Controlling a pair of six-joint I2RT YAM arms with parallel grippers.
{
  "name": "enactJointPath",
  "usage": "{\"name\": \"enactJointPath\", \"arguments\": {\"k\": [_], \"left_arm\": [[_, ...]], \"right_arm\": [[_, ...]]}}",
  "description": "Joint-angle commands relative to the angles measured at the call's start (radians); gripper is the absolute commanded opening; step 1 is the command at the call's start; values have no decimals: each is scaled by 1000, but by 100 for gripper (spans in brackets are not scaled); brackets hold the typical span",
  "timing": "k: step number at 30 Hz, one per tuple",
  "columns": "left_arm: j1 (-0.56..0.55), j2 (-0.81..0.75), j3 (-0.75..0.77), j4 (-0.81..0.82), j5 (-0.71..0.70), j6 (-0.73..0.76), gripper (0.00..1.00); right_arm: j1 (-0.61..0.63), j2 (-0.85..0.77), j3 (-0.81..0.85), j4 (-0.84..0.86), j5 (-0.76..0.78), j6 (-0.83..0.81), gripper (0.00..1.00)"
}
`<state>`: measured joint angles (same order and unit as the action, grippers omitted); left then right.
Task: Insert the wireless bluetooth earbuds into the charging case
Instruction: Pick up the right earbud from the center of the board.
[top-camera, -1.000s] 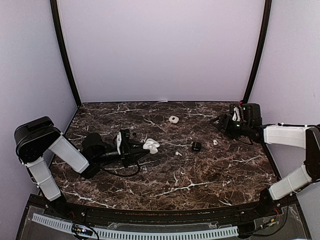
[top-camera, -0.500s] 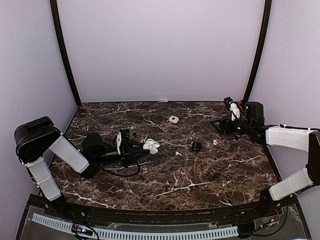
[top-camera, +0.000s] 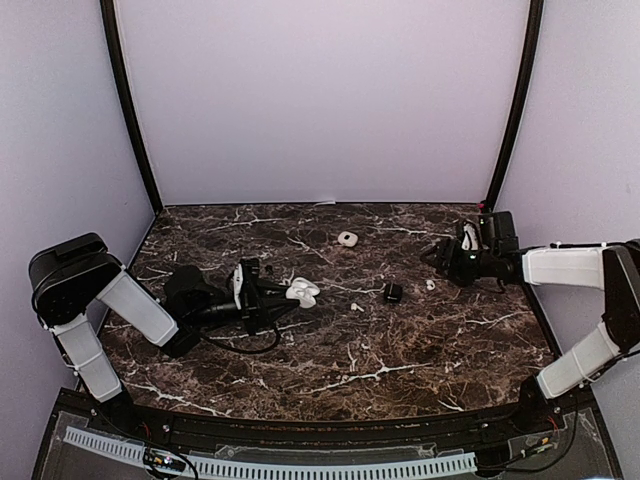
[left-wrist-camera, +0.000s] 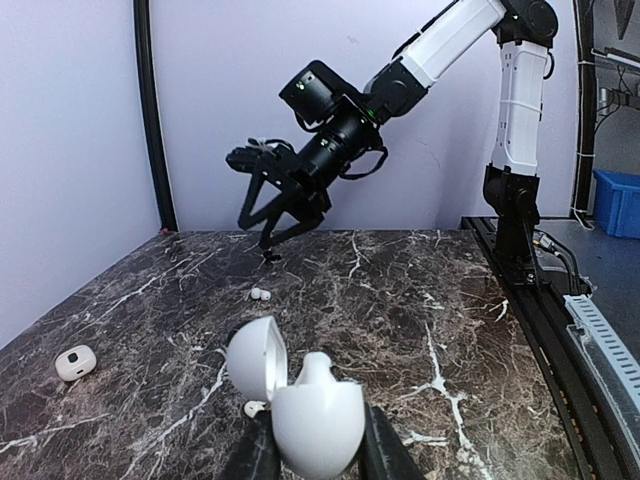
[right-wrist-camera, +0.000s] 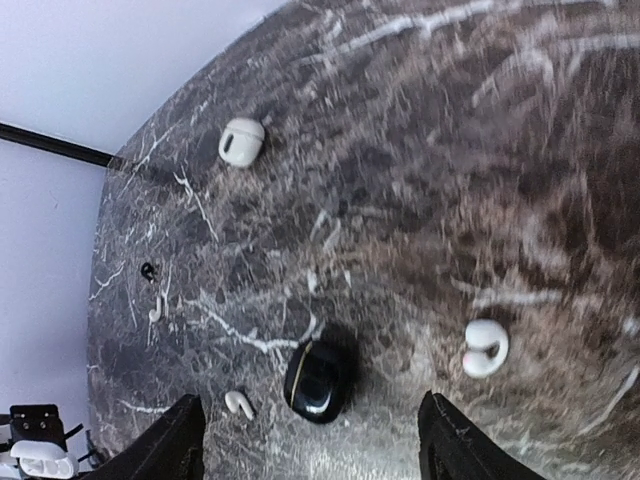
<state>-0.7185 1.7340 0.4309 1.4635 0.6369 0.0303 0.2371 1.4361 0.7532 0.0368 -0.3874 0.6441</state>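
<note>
Dark brown marble veined in white forms the table (top-camera: 400, 360). The left gripper (left-wrist-camera: 310, 460) lies low on the left side, clamped on the open white charging case (left-wrist-camera: 315, 425), whose lid is flipped up.

The right gripper (right-wrist-camera: 318, 440) hangs over the right side with its jaws wide apart and nothing between them. A white earbud (right-wrist-camera: 485, 348) rests on the marble beneath it, not centred but in line with one finger. From above, it sits just nearer the front edge than the fingertips. It is curled and too small to show its long axis. The right arm is much nearer to it, so a small sideways shift and a descent seem needed.

A black case (right-wrist-camera: 318, 381) sits between this bud and the held case, likely in the carrying path. A second earbud (right-wrist-camera: 238, 403) lies just beside it. A closed white case (right-wrist-camera: 241, 142) sits well apart, farther back.
</note>
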Motion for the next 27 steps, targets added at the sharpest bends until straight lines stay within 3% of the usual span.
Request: {"name": "enactJointPath", "arguments": {"k": [1, 5, 9, 16, 27], "left_arm": [[-4, -13, 4, 13, 13, -3, 0], [-4, -19, 2, 14, 15, -4, 0], [-4, -17, 2, 15, 14, -2, 0], [-4, -11, 4, 14, 13, -1, 0], [-5, -11, 2, 11, 8, 6, 0]], "right_arm": [[-2, -20, -54, 142, -75, 222, 64], [0, 49, 80, -172, 127, -12, 60], [0, 101, 92, -216, 194, -94, 41], [1, 238, 137, -244, 284, -163, 24], [8, 308, 145, -200, 294, -166, 24]]}}
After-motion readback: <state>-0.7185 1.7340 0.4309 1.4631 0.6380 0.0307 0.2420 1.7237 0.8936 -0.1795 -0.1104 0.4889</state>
